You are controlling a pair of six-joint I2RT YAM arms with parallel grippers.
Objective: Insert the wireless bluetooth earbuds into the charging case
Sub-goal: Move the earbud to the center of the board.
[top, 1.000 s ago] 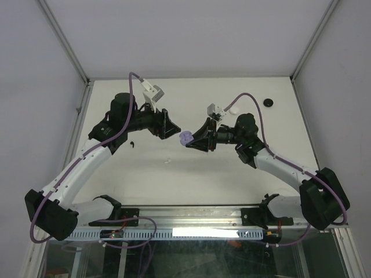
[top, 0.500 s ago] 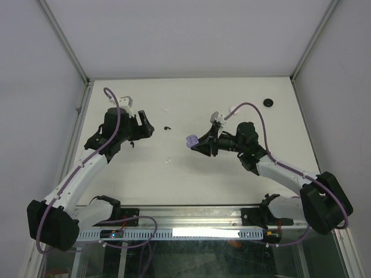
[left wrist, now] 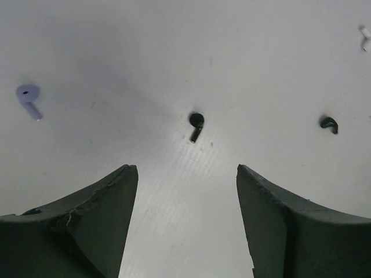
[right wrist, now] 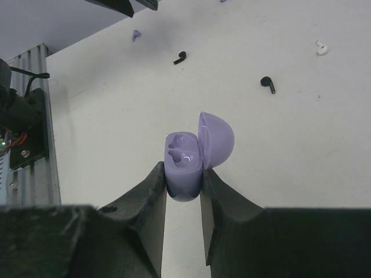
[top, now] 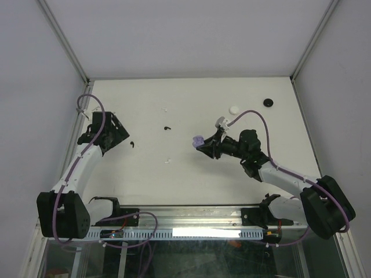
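My right gripper (right wrist: 184, 169) is shut on the base of an open purple charging case (right wrist: 184, 155). Its lid is flipped back and both wells are empty. In the top view the case (top: 197, 141) is held above mid-table by that gripper (top: 204, 145). My left gripper (left wrist: 185, 169) is open and empty, low over the table at the far left (top: 120, 138). A black earbud (left wrist: 196, 121) lies just ahead of it, also seen from above (top: 132, 144). A second black earbud (left wrist: 328, 123) lies further right (top: 167, 128). A purple earbud (left wrist: 28, 95) lies to the left.
Two white earbuds (top: 165, 108) (top: 168, 160) lie on the table. A white puck (top: 233, 109) and a black puck (top: 268, 102) sit at the back right. The enclosure's left wall rail (top: 80, 124) is close beside the left arm.
My left arm has swung from the table's middle out to the far left and lowered. My right gripper, still holding the case, has shifted slightly right and down.
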